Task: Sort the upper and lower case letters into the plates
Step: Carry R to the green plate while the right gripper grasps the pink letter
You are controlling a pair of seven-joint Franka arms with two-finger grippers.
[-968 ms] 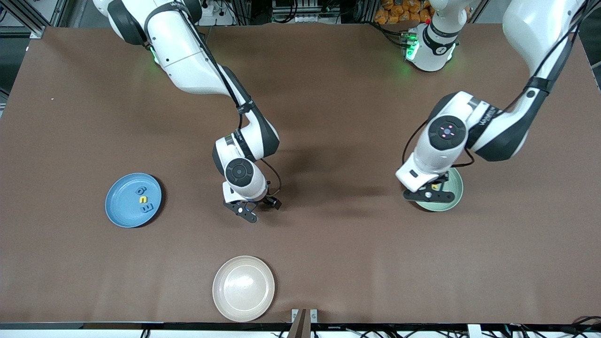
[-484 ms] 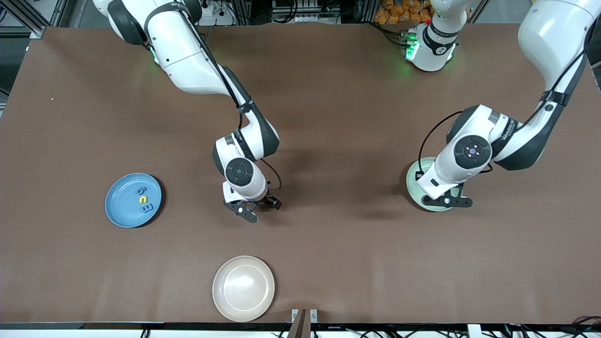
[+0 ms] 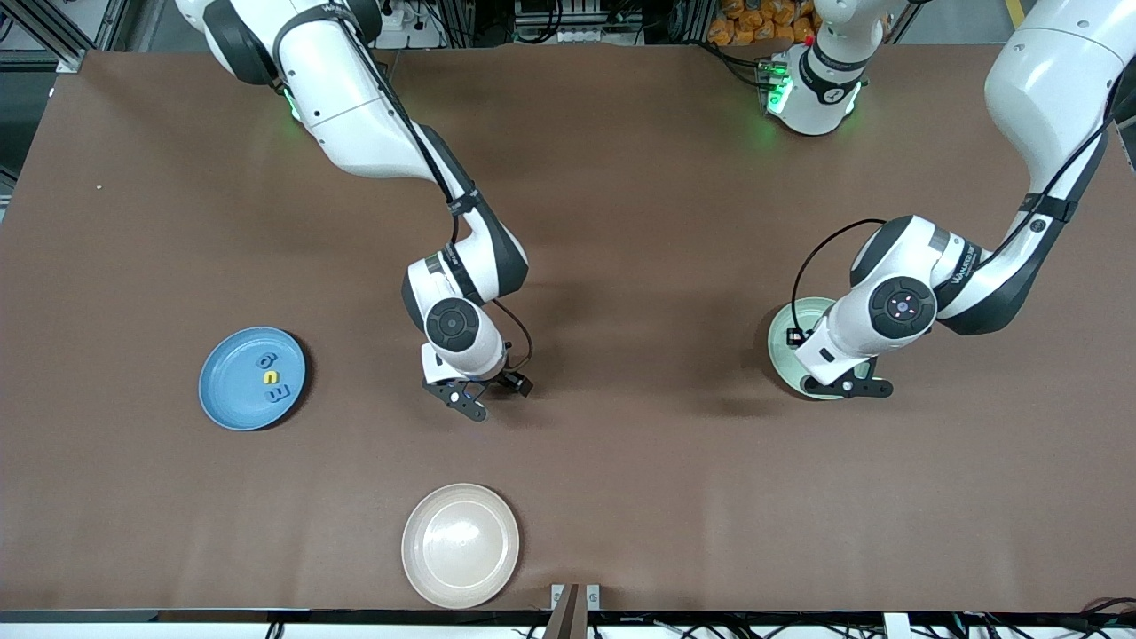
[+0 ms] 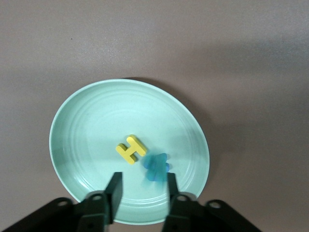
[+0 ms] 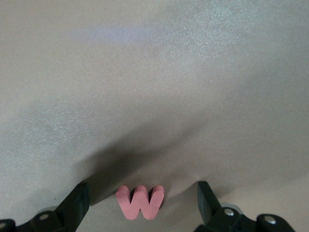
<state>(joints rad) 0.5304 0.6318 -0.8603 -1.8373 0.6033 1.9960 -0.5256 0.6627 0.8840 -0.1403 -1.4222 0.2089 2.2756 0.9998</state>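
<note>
The pale green plate (image 4: 77, 125) holds a yellow H (image 4: 131, 149) and, beside it, a blurred blue letter (image 4: 157, 166). My left gripper (image 4: 143, 187) hangs open just over this plate (image 3: 784, 341), the blue letter lying free past its fingertips. My right gripper (image 5: 142, 191) stands open low over the bare table, with a pink-red W (image 5: 141, 203) flat between its fingers. In the front view this gripper (image 3: 475, 397) hides the W. The sky blue plate (image 3: 216, 390) toward the right arm's end carries two blue letters (image 3: 265, 361) and a yellow one (image 3: 269, 377).
A cream-beige plate (image 3: 461, 545) with nothing in it sits near the table's front edge, nearer to the front camera than my right gripper. Brown table surface (image 3: 657, 461) stretches between the plates.
My left hand has shifted across the green plate toward the left arm's end, and its jaws have parted, letting go of the blue letter. The right arm has not moved.
</note>
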